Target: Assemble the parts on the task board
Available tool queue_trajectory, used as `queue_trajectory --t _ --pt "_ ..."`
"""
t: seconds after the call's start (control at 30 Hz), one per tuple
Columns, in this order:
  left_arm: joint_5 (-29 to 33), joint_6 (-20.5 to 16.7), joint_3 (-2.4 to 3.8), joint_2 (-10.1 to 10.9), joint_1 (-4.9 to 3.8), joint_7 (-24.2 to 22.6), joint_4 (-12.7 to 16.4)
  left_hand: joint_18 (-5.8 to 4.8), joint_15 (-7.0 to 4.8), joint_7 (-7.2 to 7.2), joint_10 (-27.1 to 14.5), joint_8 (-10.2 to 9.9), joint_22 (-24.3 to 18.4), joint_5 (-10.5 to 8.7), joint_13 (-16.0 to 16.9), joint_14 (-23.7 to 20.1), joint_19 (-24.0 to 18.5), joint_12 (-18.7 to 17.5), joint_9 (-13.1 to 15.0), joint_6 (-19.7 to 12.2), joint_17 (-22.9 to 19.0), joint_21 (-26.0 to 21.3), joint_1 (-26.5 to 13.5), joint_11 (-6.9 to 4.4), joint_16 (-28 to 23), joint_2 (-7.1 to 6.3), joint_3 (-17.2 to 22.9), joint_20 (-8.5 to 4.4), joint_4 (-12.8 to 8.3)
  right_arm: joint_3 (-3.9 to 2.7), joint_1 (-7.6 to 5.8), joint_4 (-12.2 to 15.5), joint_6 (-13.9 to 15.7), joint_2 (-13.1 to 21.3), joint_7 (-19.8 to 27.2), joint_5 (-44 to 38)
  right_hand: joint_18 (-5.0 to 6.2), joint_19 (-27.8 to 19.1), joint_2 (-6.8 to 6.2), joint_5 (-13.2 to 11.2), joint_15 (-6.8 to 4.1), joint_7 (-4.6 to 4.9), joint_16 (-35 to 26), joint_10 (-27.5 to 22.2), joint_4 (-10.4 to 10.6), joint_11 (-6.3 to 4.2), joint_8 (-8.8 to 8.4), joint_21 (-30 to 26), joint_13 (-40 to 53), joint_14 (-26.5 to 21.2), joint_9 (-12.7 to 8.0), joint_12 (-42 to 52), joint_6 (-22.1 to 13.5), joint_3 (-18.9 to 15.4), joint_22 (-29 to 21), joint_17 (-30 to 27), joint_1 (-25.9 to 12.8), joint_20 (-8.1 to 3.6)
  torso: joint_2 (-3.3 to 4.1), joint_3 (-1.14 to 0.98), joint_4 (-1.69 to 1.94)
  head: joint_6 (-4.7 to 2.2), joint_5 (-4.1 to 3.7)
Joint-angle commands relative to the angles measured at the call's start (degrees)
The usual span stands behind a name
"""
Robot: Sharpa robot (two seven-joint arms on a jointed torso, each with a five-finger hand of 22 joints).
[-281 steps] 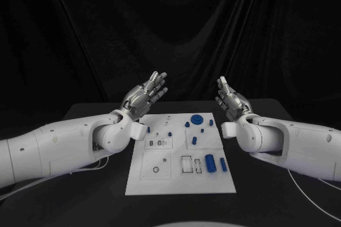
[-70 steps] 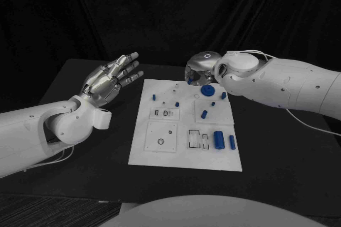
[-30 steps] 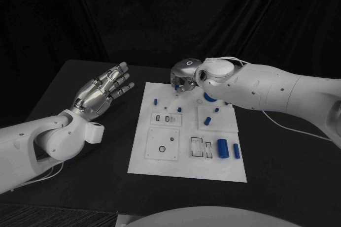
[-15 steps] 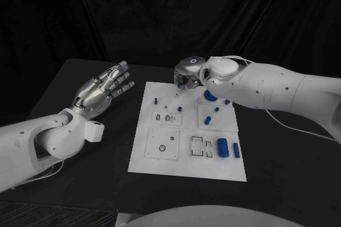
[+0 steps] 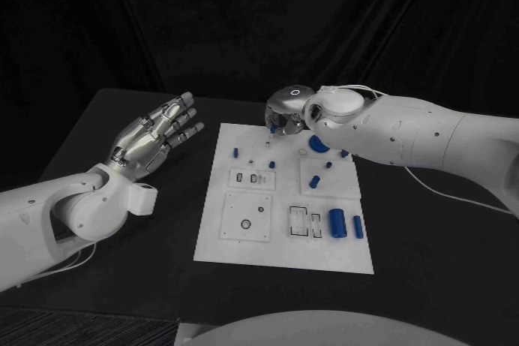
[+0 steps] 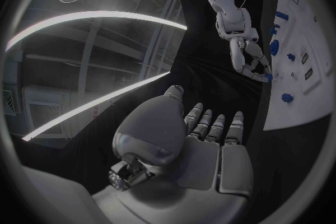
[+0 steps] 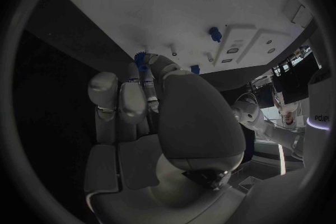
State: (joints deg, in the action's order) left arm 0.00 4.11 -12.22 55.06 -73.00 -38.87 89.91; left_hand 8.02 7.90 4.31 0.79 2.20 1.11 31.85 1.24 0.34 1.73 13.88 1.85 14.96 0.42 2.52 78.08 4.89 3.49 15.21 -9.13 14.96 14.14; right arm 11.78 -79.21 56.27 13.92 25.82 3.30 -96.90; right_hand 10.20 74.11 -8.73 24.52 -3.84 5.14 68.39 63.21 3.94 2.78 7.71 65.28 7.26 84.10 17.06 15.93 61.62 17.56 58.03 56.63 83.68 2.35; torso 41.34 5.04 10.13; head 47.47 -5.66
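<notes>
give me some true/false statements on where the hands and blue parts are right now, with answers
1. The right hand is at the far edge of the task board. True.
2. The left hand holds a blue part. False: it is raised beside the board with fingers spread and nothing in it.
3. The right hand holds a small blue gear at its fingertips. True, as the right wrist view shows.
4. The two blue cylinders lie on the board's left side. False: they lie side by side near its right edge.
5. The left hand rests on the board. False: it is off the board's left edge, over the black table.
</notes>
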Motion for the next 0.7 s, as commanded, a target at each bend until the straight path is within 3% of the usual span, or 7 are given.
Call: queue_trajectory --t 0.03,0.47,0.7 --pt "-0.2 1.2 0.05 -0.2 -0.1 -2.8 0.0 2.29 0.35 0.05 0.2 -0.2 0.2 1.14 0.5 0.2 0.6 -0.6 0.1 0.5 0.3 -0.1 0.1 -0.3 -0.2 -0.3 0.9 0.29 -0.3 -0.02 0.27 -0.2 0.6 -0.1 -0.6 -0.2 -3.31 -0.1 1.57 -0.5 0.21 0.12 1.0 1.4 -0.1 -0.63 0.21 1.7 0.1 -0.1 1.6 -0.3 0.3 2.2 1.1 0.9 0.1 0.27 -0.05 -0.01 0.0 0.28 0.03" --pt "-0.2 1.8 0.05 -0.4 -0.1 -2.4 -0.4 2.29 0.49 0.18 0.2 -0.2 0.2 1.24 0.5 0.2 0.6 -0.5 0.1 0.7 0.3 0.0 0.2 -0.29 -0.2 -0.21 1.0 0.41 -0.4 -0.02 0.84 -0.5 0.8 -0.5 -0.1 1.0 -3.29 -0.2 1.69 -0.7 0.22 0.1 0.8 1.7 -0.2 -0.69 0.09 1.7 0.1 -0.2 1.7 -0.4 0.2 2.2 1.1 0.7 0.2 0.3 -0.04 0.03 0.09 0.98 0.09" --pt "-0.2 2.2 0.05 -0.6 -0.09 -2.1 -0.6 2.28 0.59 1.18 0.2 0.1 0.2 1.31 0.6 0.2 0.7 -0.4 0.3 2.4 0.3 0.0 0.3 -0.46 -0.1 -0.06 1.2 0.63 -0.5 -0.02 0.96 -0.3 0.7 -0.4 0.0 1.2 -3.23 -0.4 1.75 -0.7 0.23 0.16 0.6 1.9 -0.3 -0.68 -0.11 1.5 0.1 -0.4 1.7 -0.6 0.0 2.3 1.0 0.4 0.2 0.32 -0.04 0.04 0.11 1.04 -0.1"
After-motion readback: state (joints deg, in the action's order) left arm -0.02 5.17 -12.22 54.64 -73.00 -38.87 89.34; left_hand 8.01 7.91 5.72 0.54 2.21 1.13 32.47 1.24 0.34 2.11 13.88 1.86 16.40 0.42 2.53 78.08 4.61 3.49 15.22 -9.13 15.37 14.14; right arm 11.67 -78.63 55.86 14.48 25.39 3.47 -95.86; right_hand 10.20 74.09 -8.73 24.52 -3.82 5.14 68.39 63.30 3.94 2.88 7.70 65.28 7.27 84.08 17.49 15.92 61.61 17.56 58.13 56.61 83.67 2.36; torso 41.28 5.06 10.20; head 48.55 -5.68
